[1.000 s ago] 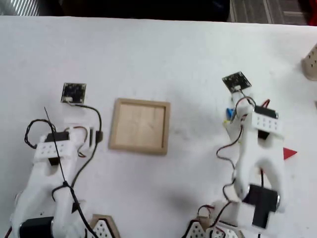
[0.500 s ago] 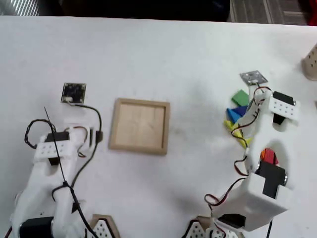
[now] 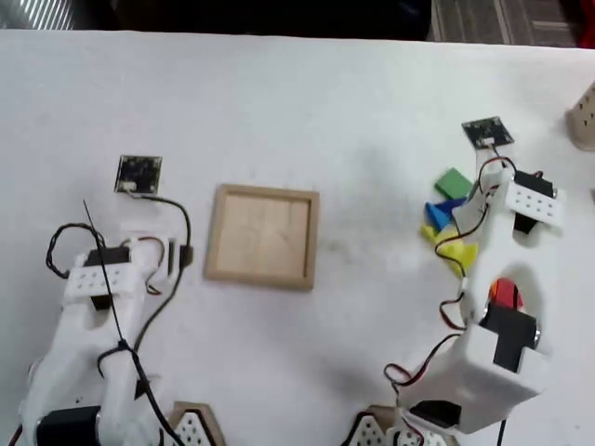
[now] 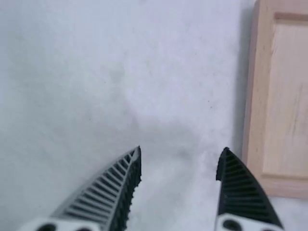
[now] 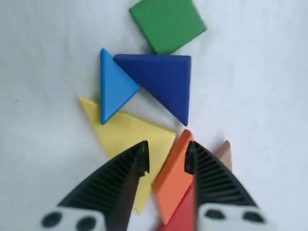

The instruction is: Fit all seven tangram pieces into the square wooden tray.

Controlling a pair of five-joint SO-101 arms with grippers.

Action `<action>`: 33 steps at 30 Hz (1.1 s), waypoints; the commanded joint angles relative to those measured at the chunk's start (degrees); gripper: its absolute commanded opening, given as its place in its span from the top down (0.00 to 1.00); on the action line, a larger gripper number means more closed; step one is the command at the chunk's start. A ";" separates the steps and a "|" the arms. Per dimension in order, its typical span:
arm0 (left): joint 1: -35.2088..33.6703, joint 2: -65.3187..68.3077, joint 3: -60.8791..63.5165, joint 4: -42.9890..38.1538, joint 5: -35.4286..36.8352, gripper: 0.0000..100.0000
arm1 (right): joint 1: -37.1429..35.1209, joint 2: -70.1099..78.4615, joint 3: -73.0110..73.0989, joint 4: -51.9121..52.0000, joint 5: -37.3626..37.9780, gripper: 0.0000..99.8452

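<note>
In the last second my right arm has swung aside, uncovering the tangram pieces at the right of the high view, so picking can begin. My right gripper hangs empty, jaws slightly apart, over the yellow triangle and orange piece. Beyond them lies the green square. The wooden tray sits centre frame, still unfilled. My left gripper gapes wide beside its rim.
</note>
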 commanded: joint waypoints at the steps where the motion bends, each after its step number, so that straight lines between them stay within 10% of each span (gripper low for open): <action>1: 1.10 0.13 -0.62 -1.32 -0.26 0.74 | 0.13 0.48 -2.81 -2.95 7.30 0.83; 7: 1.10 0.13 -0.62 -1.32 -0.26 0.74 | -1.45 1.98 -2.81 -7.16 14.15 0.66; 24: 1.01 0.13 -0.62 -2.81 -0.44 0.74 | -4.09 20.00 -17.14 -8.66 14.33 0.65; 33: 1.01 0.13 -0.62 -2.90 -0.44 0.74 | -4.18 29.41 -32.62 1.98 14.07 0.91</action>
